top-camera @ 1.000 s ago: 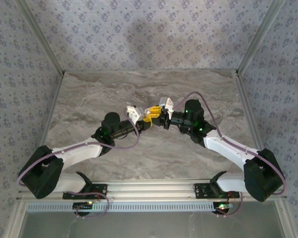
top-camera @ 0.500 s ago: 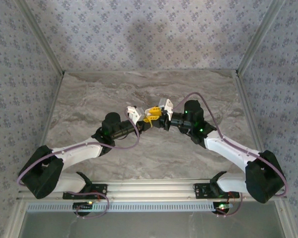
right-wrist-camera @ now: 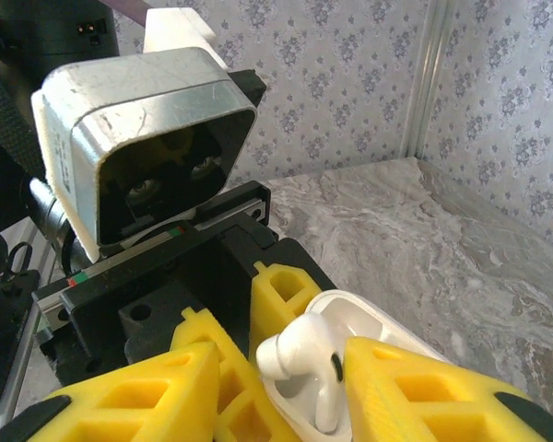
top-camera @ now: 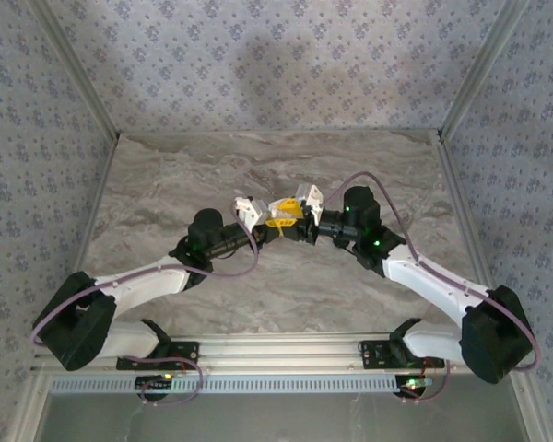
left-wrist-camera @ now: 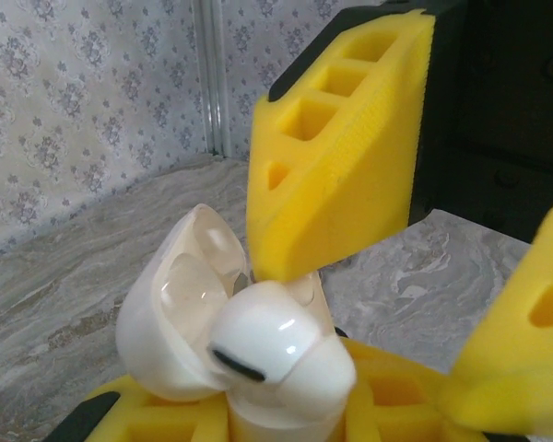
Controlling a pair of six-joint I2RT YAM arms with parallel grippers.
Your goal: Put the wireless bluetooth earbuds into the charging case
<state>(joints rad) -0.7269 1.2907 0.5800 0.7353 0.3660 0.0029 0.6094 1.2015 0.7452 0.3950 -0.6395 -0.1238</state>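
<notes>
The white charging case (left-wrist-camera: 258,419) stands with its lid (left-wrist-camera: 161,318) swung open, and my left gripper (left-wrist-camera: 258,428) is shut on its body between yellow foam fingers (left-wrist-camera: 396,405). One white earbud (left-wrist-camera: 276,354) sits head-up in the case with its stem down in a socket. In the right wrist view that earbud (right-wrist-camera: 300,354) stands in the open case (right-wrist-camera: 364,313), between the parted fingers of my right gripper (right-wrist-camera: 304,373). A gap shows on its left side, and the right finger (right-wrist-camera: 424,391) is right against it. Both grippers (top-camera: 286,221) meet above mid-table.
The marbled tabletop (top-camera: 276,175) spreads bare around the two arms. Patterned walls (top-camera: 276,64) close in the back and sides, and a metal rail (top-camera: 276,348) runs along the near edge. The left wrist's camera housing (right-wrist-camera: 147,138) looms close over my right gripper.
My right gripper's jaws have spread apart around the earbud, leaving it standing in the case. The left gripper and the case have stayed put.
</notes>
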